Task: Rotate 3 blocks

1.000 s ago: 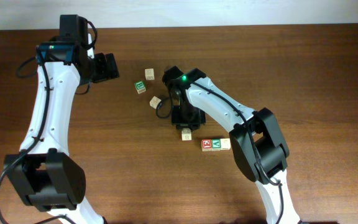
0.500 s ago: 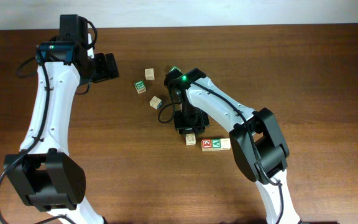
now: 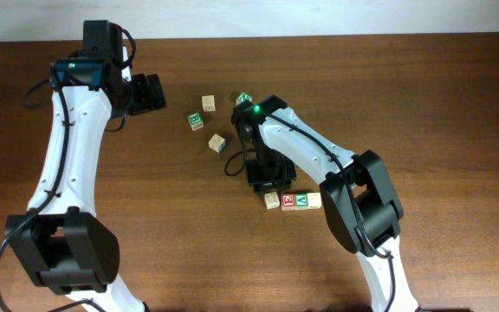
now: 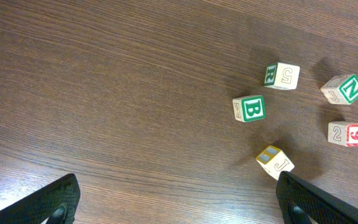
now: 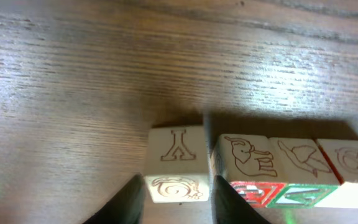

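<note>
Blocks (image 3: 288, 201) lay on the brown wooden table (image 3: 440, 104), several loose near its middle and four in a touching row nearer my base. My left gripper (image 4: 176, 190) stood wide open and empty, well apart from them. My right gripper (image 5: 178, 186) straddled the row's end block (image 5: 176, 163), marked Y; whether its fingers (image 5: 132, 199) pressed it, I could not tell.

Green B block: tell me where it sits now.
In the overhead view, the green B block lies on the left side of the loose cluster. It sits beside the 5 block and the tilted J block, touching neither.
</note>
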